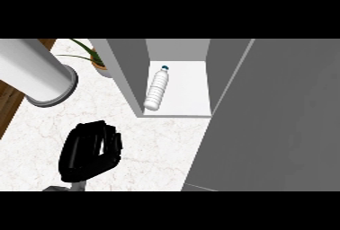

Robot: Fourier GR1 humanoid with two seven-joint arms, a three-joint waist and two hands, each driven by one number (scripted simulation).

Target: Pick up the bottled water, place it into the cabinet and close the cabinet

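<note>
The clear bottled water (157, 90) lies on its side inside the open grey cabinet (199, 67), against its left wall

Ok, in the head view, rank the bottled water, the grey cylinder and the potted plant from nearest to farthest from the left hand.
From the left hand:
1. Grey cylinder, up and to the left at the counter's edge.
2. Bottled water, lying inside the cabinet, up and to the right.
3. Potted plant, farthest, at the back.

Bright, even light (soft shadow inside the cabinet (178, 54)); no glare.

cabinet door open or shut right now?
Open: the cabinet door swings out at right, exposing the bottled water inside.
</note>
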